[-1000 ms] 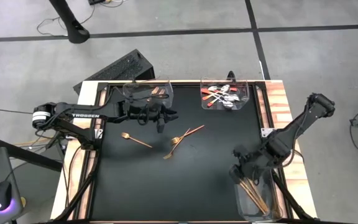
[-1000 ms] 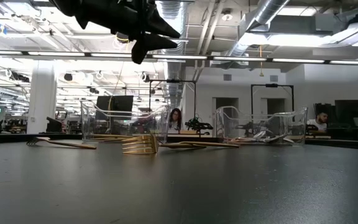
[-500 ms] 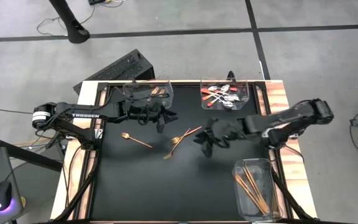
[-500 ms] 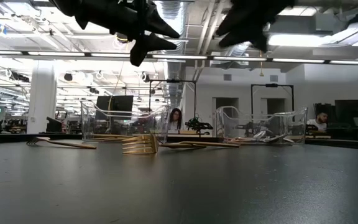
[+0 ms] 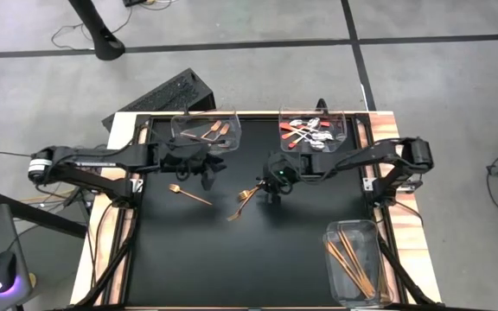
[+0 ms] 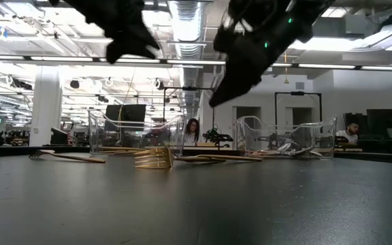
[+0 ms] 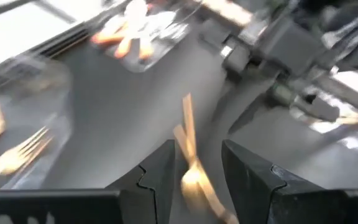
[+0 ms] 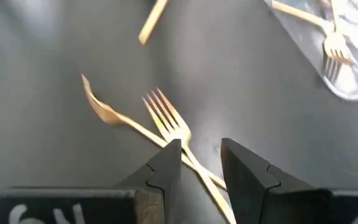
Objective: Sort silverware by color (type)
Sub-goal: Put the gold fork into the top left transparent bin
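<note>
Two forks (image 8: 166,124) lie crossed under the right gripper (image 8: 199,163), fingers apart; it should straddle one handle only. Left gripper (image 7: 197,168) draws back, open nearby.

We saw a black worktop (image 5: 232,259) carrying three clear bins (image 5: 353,275), a lone gold fork (image 5: 188,193) and two crossed forks (image 5: 247,197) mid-table.

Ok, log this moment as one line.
right tool: open, above crossed forks | left tool: open, near lone fork | nothing held
</note>
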